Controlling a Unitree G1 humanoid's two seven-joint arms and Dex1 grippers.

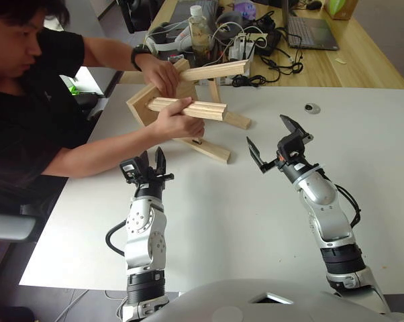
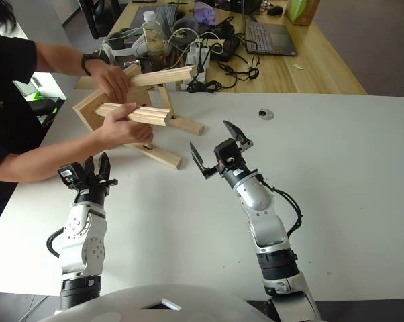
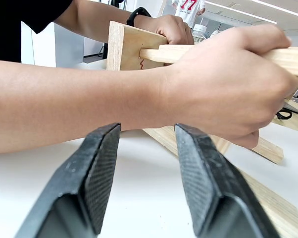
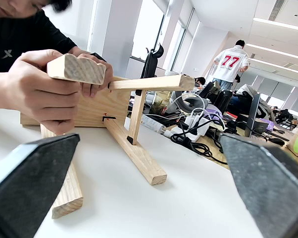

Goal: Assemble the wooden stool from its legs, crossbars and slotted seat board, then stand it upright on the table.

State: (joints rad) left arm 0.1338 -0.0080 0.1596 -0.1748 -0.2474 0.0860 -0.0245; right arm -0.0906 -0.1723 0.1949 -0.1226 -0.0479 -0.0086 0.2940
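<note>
While the wide white bench point(image 1: 256, 221) carries the half-built pale wooden stool point(image 1: 145, 104) on its side at the far left, a person's hands point(image 1: 178, 124) grip its sticks.
Just in front of them the left pincer point(image 1: 152, 159) is a little open and empty; the right pincer point(image 1: 269, 134), near the middle, gapes wide, empty too.

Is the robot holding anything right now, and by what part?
No: left gripper and right gripper are open, empty. A person's hand grips a stool leg.

Silver arms point(image 1: 323, 201), black right gripper point(image 1: 265, 129), black cables point(image 1: 109, 239)
</note>
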